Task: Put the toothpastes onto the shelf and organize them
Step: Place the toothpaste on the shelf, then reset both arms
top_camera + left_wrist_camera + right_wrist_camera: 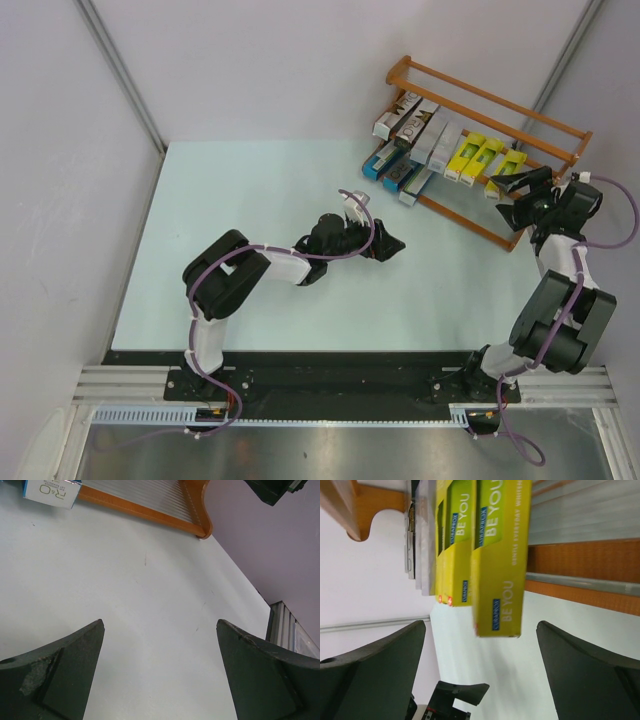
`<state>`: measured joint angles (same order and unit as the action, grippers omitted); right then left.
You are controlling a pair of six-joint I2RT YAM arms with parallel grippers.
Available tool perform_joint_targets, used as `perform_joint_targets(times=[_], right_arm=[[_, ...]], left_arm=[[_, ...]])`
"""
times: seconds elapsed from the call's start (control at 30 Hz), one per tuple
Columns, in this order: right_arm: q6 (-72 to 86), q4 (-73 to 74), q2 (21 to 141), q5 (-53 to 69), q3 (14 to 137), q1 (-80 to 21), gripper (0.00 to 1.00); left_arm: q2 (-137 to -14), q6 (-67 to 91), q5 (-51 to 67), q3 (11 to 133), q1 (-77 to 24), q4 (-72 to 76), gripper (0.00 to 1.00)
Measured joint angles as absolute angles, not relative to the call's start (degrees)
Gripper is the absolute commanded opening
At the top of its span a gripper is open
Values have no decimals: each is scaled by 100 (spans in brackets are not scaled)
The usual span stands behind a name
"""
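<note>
The shelf [500,110] stands at the far right of the table. Several toothpastes lie on its rails: silver-grey ones and three yellow ones [415,122] on the upper tier, blue ones [385,162] on the lower tier. My right gripper [512,186] is open and empty just in front of the rightmost yellow carton [500,555], whose end sits between the open fingers [481,624] without touching them. My left gripper [385,247] is open and empty over bare table [160,622], left of the shelf.
The shelf's corner post [197,515] and a white and blue carton end [50,491] show at the top of the left wrist view. The left gripper [455,695] shows low in the right wrist view. White walls enclose the table.
</note>
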<state>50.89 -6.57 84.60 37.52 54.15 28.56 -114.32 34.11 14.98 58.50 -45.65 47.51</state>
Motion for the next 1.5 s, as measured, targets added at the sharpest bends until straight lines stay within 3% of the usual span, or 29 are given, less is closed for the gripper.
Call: perform_joint_targets(times=[0.67, 1.03, 1.5], right_arm=[[4034, 1142, 6469, 2902, 5124, 2563, 100], [3380, 2209, 4880, 1382, 4722, 1251, 100], [3441, 2630, 3701, -499, 3159, -687, 100]], left_arm=[[-11061, 3146, 1466, 5837, -4567, 4471, 100], [-8991, 2287, 611, 5371, -4565, 2799, 100], [-6088, 2093, -967, 3802, -4480, -36, 100]])
